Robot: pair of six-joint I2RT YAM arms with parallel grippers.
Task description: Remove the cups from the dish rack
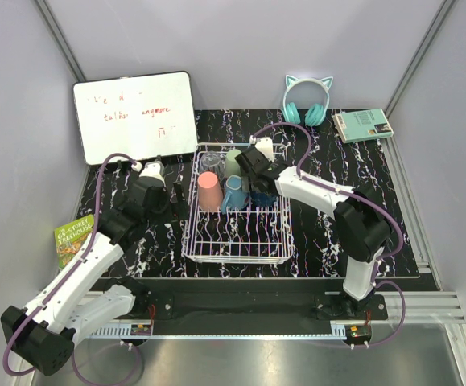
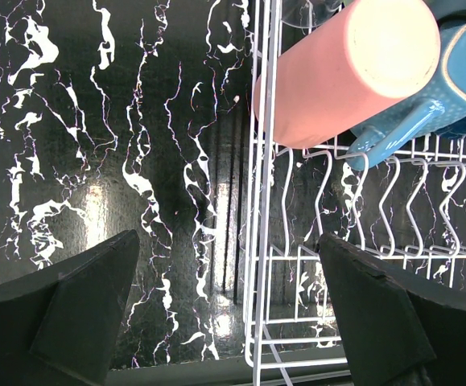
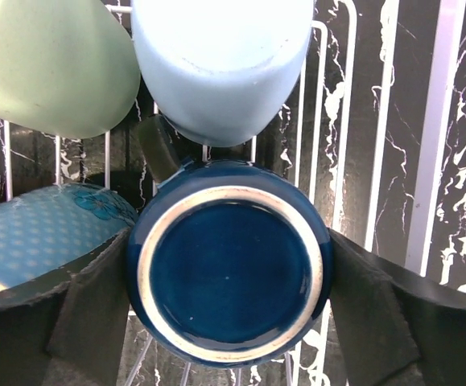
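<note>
Black, white-veined marble tabletop (image 1: 329,233), grey walls; whiteboard (image 1: 134,117) + cat-ear headphones (image 1: 307,100) at back. White wire dish rack (image 1: 237,241) mid-table, cups (image 1: 234,193) upside down in its far half. Navy mug (image 3: 228,277) is clear only in right wrist view: base up, right gripper (image 3: 228,241) apparently clamped on it. Left gripper (image 2: 228,322) spread wide, empty, hovering just left of rack near pink tumbler (image 2: 337,72).

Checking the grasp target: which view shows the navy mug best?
Right wrist view: the navy mug sits centred, base-up, jaws against both sides. In the top external view the right gripper hides most of it; the left wrist view doesn't clearly show it.
</note>
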